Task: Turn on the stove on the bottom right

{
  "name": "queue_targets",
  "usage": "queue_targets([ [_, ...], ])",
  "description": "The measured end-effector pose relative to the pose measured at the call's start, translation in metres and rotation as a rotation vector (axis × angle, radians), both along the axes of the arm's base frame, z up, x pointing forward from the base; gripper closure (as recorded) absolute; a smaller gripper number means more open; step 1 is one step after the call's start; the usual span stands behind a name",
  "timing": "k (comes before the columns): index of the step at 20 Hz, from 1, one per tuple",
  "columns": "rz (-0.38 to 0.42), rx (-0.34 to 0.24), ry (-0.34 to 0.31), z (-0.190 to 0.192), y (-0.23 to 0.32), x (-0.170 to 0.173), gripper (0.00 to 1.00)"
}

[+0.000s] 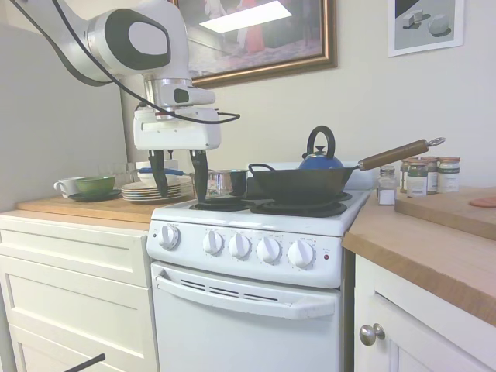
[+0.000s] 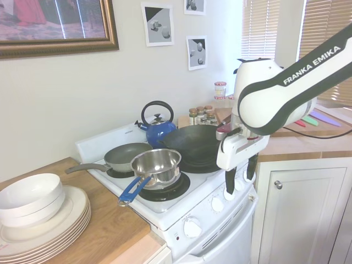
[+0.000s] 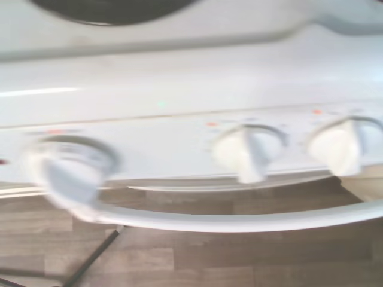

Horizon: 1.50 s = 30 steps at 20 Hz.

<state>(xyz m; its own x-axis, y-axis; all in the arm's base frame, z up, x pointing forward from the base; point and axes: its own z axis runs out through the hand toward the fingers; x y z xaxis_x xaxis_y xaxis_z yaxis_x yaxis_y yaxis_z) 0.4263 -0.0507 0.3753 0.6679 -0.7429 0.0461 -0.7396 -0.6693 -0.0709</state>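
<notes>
The stove [image 1: 248, 267] is a narrow white range with black coil burners and a row of round white knobs [image 1: 268, 249] on its front panel. A small red light [image 1: 326, 256] sits at the panel's right end, and the oven-door handle [image 1: 244, 298] runs below. My gripper [image 1: 180, 192] hangs open with nothing between its dark fingers. It points down, just above and in front of the control panel [image 2: 220, 212]. In the second exterior view the gripper [image 2: 238, 187] overlaps the right-hand knobs [image 2: 229, 193]. The wrist view shows three blurred knobs [image 3: 248, 149] from above.
A steel saucepan [image 2: 157, 165] with a blue handle, a grey frying pan [image 2: 126, 157], a black wok [image 1: 302, 184] with a long wooden handle and a blue kettle [image 1: 320, 155] stand on the burners. Stacked plates [image 2: 44, 214] sit on the left counter, spice jars [image 1: 426, 174] on the right.
</notes>
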Motion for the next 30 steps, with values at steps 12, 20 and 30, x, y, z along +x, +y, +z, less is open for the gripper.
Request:
queue_targets([
  [12, -0.03, -0.011, 0.024, -0.018, -0.064, 0.026, 1.0],
  [20, -0.039, -0.024, 0.011, -0.011, -0.087, 0.028, 1.0],
  [30, -0.025, -0.072, 0.043, -0.035, -0.131, 0.043, 1.0],
])
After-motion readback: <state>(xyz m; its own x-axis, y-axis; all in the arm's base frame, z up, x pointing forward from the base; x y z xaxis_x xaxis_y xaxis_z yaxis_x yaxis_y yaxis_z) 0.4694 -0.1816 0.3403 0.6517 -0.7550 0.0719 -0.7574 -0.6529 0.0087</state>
